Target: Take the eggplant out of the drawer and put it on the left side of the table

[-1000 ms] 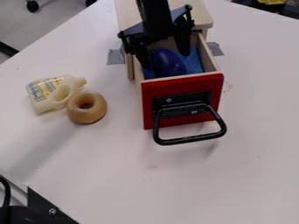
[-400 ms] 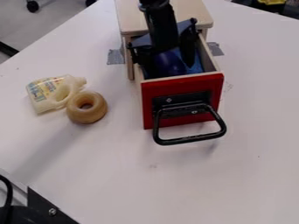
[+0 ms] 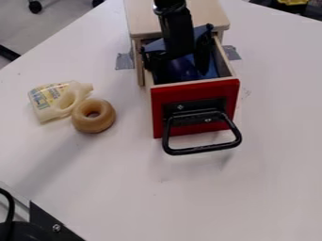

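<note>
See bench, with open drawer near top edge. Inside drawer: pincer, spread around eggplant, not clamped. Probably lined up; left to do: grip, lift out, set down toward left edge.

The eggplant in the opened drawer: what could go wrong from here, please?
The pincer sits low inside the drawer, close to its side walls, so it might catch a wall and drag the drawer while lifting. The eggplant looks smooth and rounded, so it could slip or roll if squeezed off-centre. If it is carried toward the bottle and the doughnut, it may bump them.
</note>
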